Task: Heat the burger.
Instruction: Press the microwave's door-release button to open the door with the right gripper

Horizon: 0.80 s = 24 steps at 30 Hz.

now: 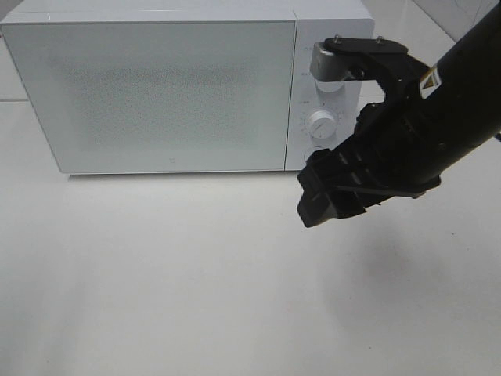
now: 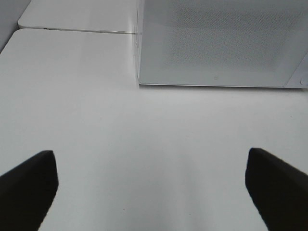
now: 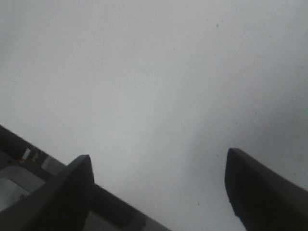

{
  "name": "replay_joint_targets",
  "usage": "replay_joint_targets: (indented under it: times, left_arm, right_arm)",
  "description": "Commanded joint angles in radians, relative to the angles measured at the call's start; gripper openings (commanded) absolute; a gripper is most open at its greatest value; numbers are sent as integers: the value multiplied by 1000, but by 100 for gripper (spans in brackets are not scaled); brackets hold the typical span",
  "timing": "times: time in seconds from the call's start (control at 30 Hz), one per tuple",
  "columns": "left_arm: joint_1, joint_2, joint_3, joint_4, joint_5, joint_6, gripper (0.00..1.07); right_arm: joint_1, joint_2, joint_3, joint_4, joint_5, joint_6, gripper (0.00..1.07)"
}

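The burger is out of view in all three views. A white microwave (image 1: 156, 86) stands at the back of the table with its door shut. My right gripper (image 1: 321, 205) hangs in front of the microwave's control panel, just below its lower knob (image 1: 321, 124), pointing down toward the table. In the right wrist view the right gripper (image 3: 159, 192) is open, with only bare white table between its fingers. My left gripper (image 2: 151, 187) is open wide over the table, facing the microwave (image 2: 216, 43) from some distance, with nothing in it.
The white tabletop (image 1: 172, 274) stretches in front of the microwave. My right arm (image 1: 446, 102) comes in from the right and covers part of the control panel. A seam between two tables (image 2: 77, 31) runs to the left of the microwave.
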Motion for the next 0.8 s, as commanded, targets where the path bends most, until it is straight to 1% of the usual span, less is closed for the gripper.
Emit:
replay_joint_targets:
  times: [0.03,0.1,0.13,0.17,0.23,0.37,0.5,0.67,0.7,0.73,0.8]
  left_arm:
    - [5,-21,0,-7,-12,-3,98]
    - [5,-21,0,-7,-12,-3,98]
    - [5,-21,0,-7,-12,-3,98]
    - [5,-21,0,-7,-12,-3,98]
    - [5,-21,0,-7,-12,-3,98]
    - [5,-21,0,-7,-12,-3,98]
    - [5,-21,0,-7,-12,-3,98]
    - [5,-21,0,-7,-12,-3,98]
    - [5,-21,0,-7,-12,-3,98]
    - [5,-21,0,-7,-12,-3,98]
    - [5,-21,0,-7,-12,-3,98]
  right_arm:
    - [-8,-34,-20,-25,107,-16,75]
    - [-8,-91,-20,-25,165,-16,75]
    - [-8,-91,-20,-25,165,-16,75]
    - [-8,-134,-20,-25,205,-14,75]
    - [-8,-152,-20,-25,218,-12,75]
    - [-8,-258,-20,-26,290,14,75]
    - [-8,-317,-19,-26,321,21,75]
    - [-8,-436,15,-47,363,49,75]
    - [-8,-436,15,-47,363,49,75]
    - [-8,-487,37,-70,363,69,75]
    - [-8,-508,47,-79,362,77,75]
